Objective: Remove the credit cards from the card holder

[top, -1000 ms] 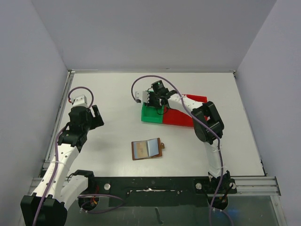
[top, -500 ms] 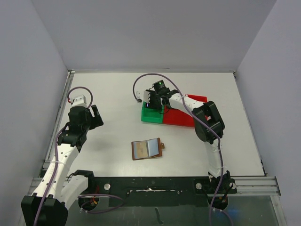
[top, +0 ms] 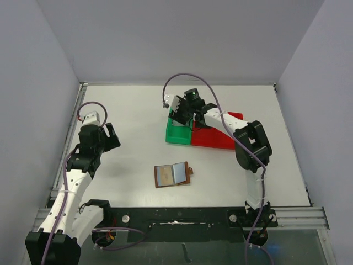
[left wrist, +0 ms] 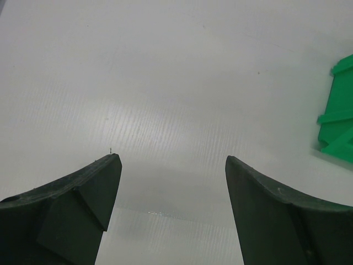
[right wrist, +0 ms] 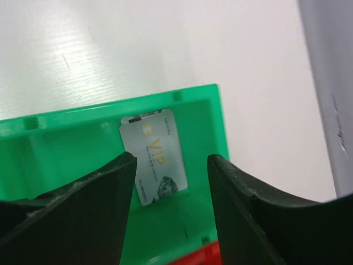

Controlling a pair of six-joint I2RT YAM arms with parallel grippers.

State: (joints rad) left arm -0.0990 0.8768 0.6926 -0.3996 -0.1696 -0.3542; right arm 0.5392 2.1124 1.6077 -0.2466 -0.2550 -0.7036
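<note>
Your right gripper (right wrist: 172, 160) hangs released above the green tray (right wrist: 66, 143); the pale grey card (right wrist: 154, 149) lies flat inside, long axis roughly twelve-to-six in the wrist view. The card holder (top: 173, 174) lies open on the white table (top: 127, 110), tab toward three o'clock. Your left gripper (left wrist: 172, 160) gapes empty. Grey walls (top: 165, 38) surround the table.

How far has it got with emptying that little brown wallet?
At least two cards lie in the green tray, below the open, empty right gripper. The left gripper hangs open over the table. The brown wallet lies open; whether cards are inside is too small to tell.
</note>
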